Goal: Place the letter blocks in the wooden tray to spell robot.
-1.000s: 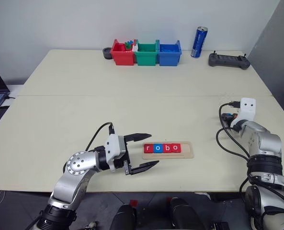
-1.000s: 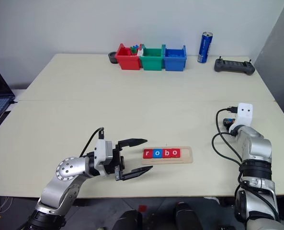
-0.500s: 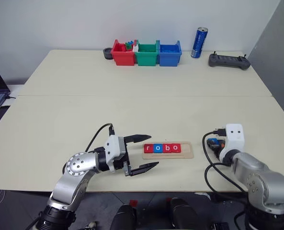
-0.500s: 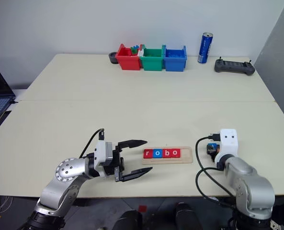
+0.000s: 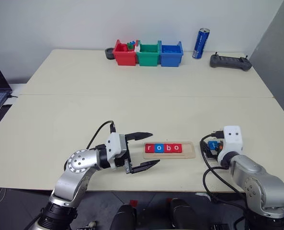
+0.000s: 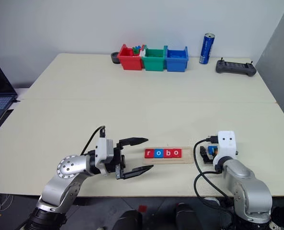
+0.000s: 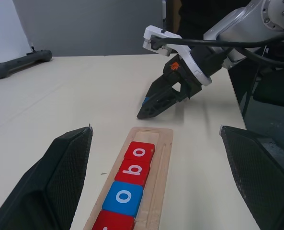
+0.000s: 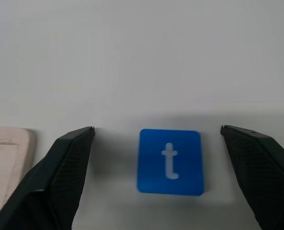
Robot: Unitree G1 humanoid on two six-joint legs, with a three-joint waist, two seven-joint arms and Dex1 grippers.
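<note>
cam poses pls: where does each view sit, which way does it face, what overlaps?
Head stereo pair: looks forward and down over the table; both arms show.
Left wrist: looks along the open left tool at the wooden tray and the right tool.
Right wrist: faces down between the open fingers onto the blue t block.
Shared: the tray's end.

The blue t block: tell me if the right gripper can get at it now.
Probably yes. The blue t block lies flat on the bare table between the open fingers of the right gripper, apart from the wooden tray; nothing blocks it.
</note>
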